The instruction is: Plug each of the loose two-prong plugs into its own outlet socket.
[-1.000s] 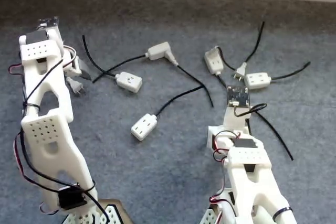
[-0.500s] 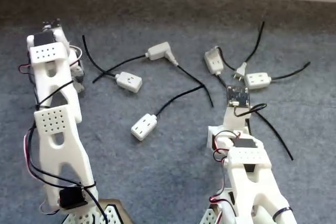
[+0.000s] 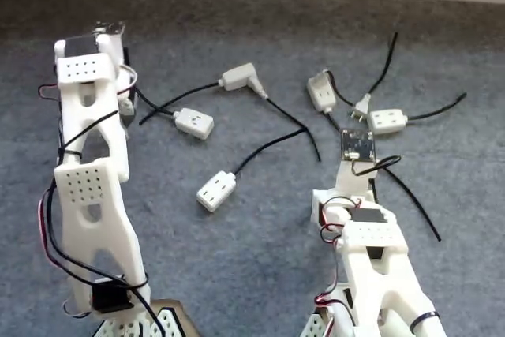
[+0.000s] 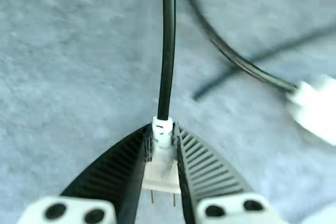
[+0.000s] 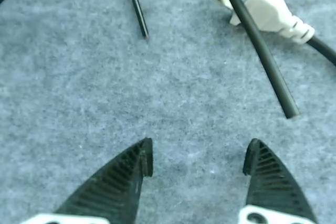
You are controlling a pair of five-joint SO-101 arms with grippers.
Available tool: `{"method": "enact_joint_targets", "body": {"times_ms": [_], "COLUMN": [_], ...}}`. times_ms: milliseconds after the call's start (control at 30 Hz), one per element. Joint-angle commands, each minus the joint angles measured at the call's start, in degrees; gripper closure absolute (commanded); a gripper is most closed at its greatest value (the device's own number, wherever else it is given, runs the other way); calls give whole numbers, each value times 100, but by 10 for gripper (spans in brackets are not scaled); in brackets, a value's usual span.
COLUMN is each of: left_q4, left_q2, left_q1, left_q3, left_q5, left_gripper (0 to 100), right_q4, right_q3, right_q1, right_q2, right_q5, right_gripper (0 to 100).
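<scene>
Swung rightward and farther out since a second ago, the left gripper [image 4: 163,132] clamps the two-prong plug [image 4: 163,174], prongs facing back toward the wrist. The right gripper [image 5: 199,148] hovers spread and empty. Beyond, the nearest socket [image 3: 194,122] lies on the carpet; turning the prongs squarely toward its slots first seems necessary.

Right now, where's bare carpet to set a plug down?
Bare carpet between the near socket and the right arm, and along its far edge. Crowded around the right socket, with plugs and cords crossing.
</scene>
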Motion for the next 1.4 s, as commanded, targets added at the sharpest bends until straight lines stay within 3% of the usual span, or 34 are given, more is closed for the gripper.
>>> {"method": "enact_joint_targets", "body": {"times_ms": [0, 167, 300, 700, 867, 1367], "left_q4": [79, 44, -35, -1407, -2813, -9002], "left_q2": [-1420, -2659, -3336, -4998, -6290, -11099], "left_q1": [514, 1226, 1754, 2589, 2633, 2413], "left_q3": [1086, 2642, 3178, 4611, 6044, 11837], "left_q5": [-26, -44, -53, -26, 158, 3341], "left_gripper": [993, 993, 993, 993, 994, 994], "right_q4": [-110, -119, -119, -119, -119, -110], "right_q3": [-31, -31, -22, -13, -13, -13], "right_q1": [-48, -48, -48, -48, -48, -57], "right_q2": [-48, -48, -48, -48, -48, -57], "right_q5": [62, 62, 62, 62, 62, 62], "right_gripper": [724, 724, 724, 724, 724, 724]}}
